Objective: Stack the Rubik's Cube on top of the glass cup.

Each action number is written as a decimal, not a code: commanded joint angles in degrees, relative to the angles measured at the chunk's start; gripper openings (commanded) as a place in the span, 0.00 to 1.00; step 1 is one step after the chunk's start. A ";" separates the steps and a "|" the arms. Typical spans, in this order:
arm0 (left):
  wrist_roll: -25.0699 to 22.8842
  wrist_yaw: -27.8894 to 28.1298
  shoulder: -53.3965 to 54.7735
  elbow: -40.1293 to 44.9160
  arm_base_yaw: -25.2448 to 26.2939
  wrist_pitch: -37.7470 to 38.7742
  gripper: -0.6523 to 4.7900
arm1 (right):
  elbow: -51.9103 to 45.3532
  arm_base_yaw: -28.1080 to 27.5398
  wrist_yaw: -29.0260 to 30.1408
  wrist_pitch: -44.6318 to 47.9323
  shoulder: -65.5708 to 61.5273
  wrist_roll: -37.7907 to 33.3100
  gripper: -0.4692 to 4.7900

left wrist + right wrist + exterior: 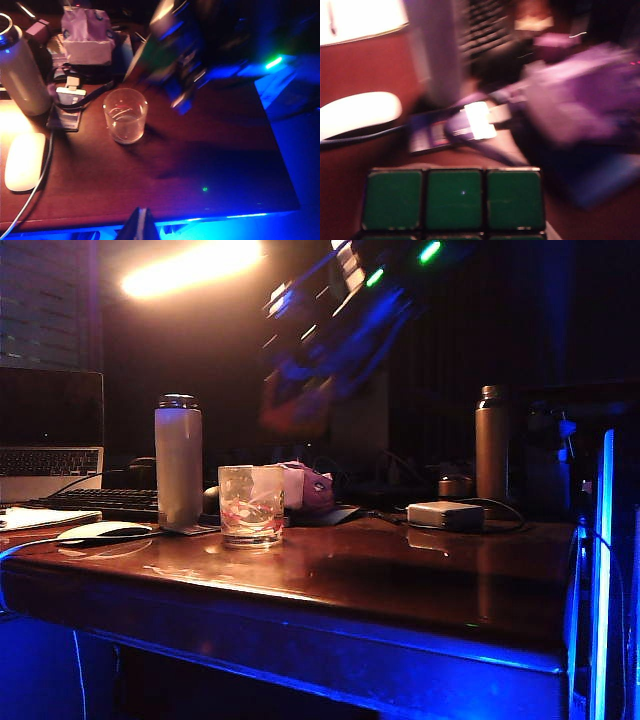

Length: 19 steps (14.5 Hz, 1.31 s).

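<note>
Right gripper (300,390): a motion-blurred mass up in the air above and behind the glass cup (251,504) in the exterior view. Fingers themselves not resolved in any picture. Right wrist view shows the Rubik's Cube (453,202) filling the near edge of its picture, 1 row of 3 green stickers in a black grid, sharp while the background smears; cube is carried in the jaws, off the table.

Left gripper (141,226): only a dark tip at the frame edge of the left wrist view, over the near table edge; its jaws are shut on nothing.

Glass cup stands upright on the wooden table (400,580), empty, pink swirls on its wall. Just beside it, a tall white bottle (178,462) with a dark cap. A white mouse (102,531) lies near the table's left end, a flat white box (446,515) with cable well to the right.

No writing or brand readable: too dark and blurred.
</note>
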<state>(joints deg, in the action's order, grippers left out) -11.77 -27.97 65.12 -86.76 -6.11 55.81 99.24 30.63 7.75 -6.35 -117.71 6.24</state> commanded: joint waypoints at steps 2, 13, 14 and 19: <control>0.22 -0.37 -0.15 -0.35 -0.07 -0.55 0.15 | 1.73 3.13 -0.81 5.16 -3.82 -0.46 0.69; 0.22 -0.37 -0.15 -0.33 -0.07 -0.55 0.15 | 1.73 3.41 -0.22 10.75 -6.51 -0.17 0.69; 0.22 -0.37 -0.15 -0.33 -0.07 -0.46 0.15 | 1.73 3.41 -0.26 10.97 -6.54 -0.17 0.69; 0.20 -0.35 -0.15 -0.22 -0.07 -0.13 0.15 | 1.70 3.43 -0.15 10.60 -8.52 -0.20 0.69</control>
<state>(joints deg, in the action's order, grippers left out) -11.77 -27.97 65.10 -86.76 -6.11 56.18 100.57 33.98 7.62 3.57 -126.30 6.04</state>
